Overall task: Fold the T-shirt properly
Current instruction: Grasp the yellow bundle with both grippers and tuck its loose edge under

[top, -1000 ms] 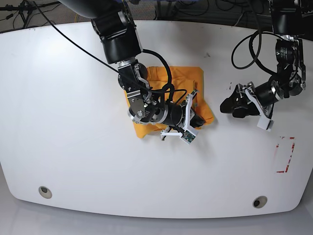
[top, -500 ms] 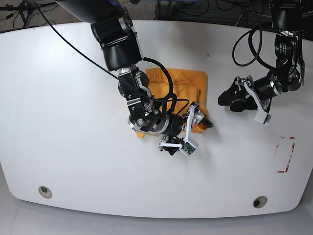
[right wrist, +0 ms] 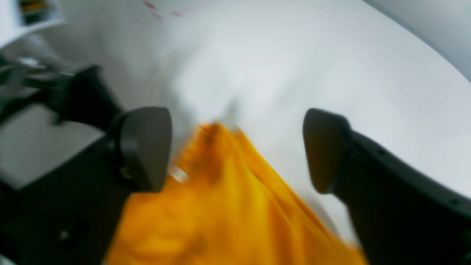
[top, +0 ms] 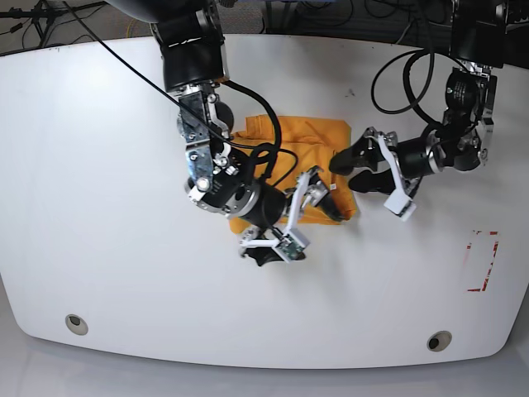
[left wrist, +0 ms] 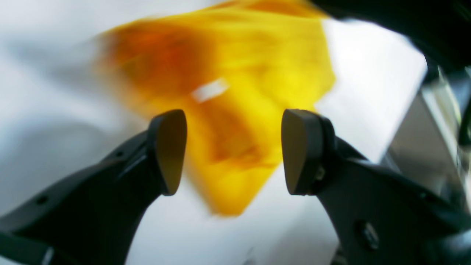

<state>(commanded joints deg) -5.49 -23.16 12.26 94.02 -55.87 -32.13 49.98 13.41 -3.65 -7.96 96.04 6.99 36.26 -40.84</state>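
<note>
Since the earlier frame, the left gripper [top: 345, 169] has travelled toward 9 o'clock and now sits just beside the 3 o'clock edge of the T-shirt [top: 310, 141]; the right gripper [top: 322, 205] has shifted toward 8 o'clock over the garment. The T-shirt lies as a folded bundle near the middle of the white table [top: 99, 207]. Left gripper [left wrist: 233, 151]: jaws wide apart, nothing between them, blurred fabric [left wrist: 235, 92] beyond. Right gripper [right wrist: 235, 151]: jaws wide apart, a cloth corner [right wrist: 224, 191] lying between them, ungripped.
</note>
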